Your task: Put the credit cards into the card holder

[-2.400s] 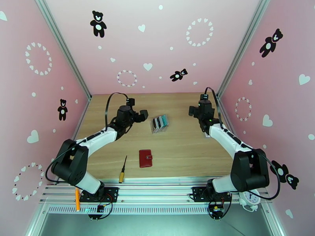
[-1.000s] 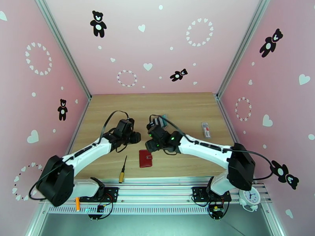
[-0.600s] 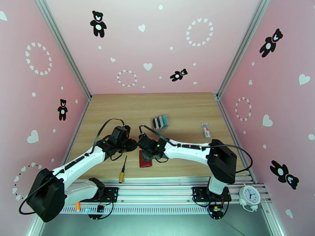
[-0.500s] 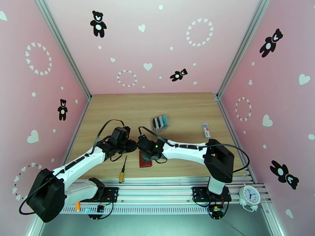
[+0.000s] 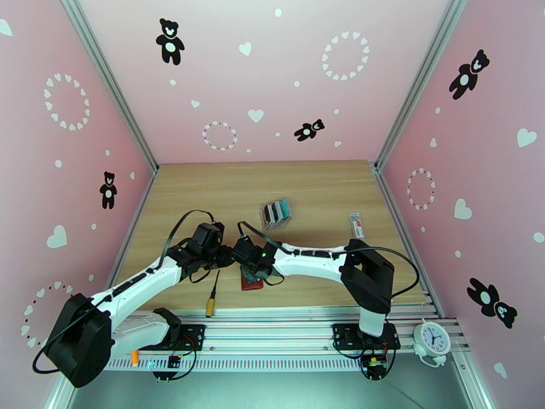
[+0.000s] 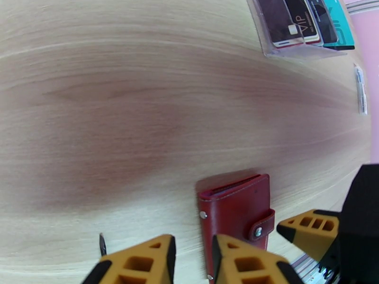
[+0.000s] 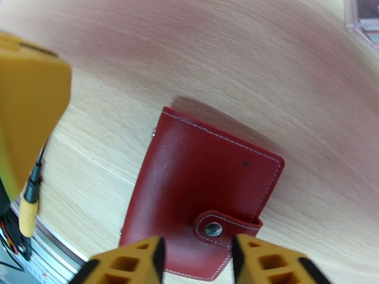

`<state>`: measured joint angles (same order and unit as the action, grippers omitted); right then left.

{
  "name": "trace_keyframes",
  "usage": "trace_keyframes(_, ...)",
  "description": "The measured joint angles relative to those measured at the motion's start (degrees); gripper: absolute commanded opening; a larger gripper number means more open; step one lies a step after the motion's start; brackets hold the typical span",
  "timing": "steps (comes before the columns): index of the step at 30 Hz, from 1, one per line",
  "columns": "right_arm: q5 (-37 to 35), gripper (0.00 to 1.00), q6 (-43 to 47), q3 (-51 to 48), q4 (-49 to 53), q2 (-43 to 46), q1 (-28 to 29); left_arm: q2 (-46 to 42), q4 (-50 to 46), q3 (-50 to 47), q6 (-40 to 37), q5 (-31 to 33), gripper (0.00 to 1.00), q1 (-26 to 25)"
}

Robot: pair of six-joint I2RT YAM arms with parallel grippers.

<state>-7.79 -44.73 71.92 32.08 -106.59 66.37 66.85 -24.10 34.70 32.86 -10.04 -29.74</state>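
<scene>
Now right pincer (image 7: 196, 254) closer over card holder (image 7: 203, 181).

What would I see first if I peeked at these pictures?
The white left arm and right arm meet nose to nose over a little red wallet near the front of the wooden table. Behind them stands a clear rack of cards, with pink teddy-bear walls all around.

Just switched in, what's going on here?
Both arms reach in over the red card holder, which lies snapped shut near the table's front. The right gripper hovers above its snap tab, jaws apart and empty. The left gripper is at its left edge, also empty. The credit cards stand in the clear rack behind.
</scene>
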Motion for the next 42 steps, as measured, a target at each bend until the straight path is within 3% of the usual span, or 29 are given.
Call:
trace_keyframes(29, -0.4, 0.41, -1.8, 2.1, 2.1, -4.2, 0.0, 0.1, -0.6, 0.0, -0.1, 0.0, 0.30, 0.0)
trace_keyframes(42, -1.4, 0.24, -1.7, 2.5, 1.7, -4.9, -1.7, 0.8, -0.5, -0.2, 0.0, 0.0, 0.29, 0.0)
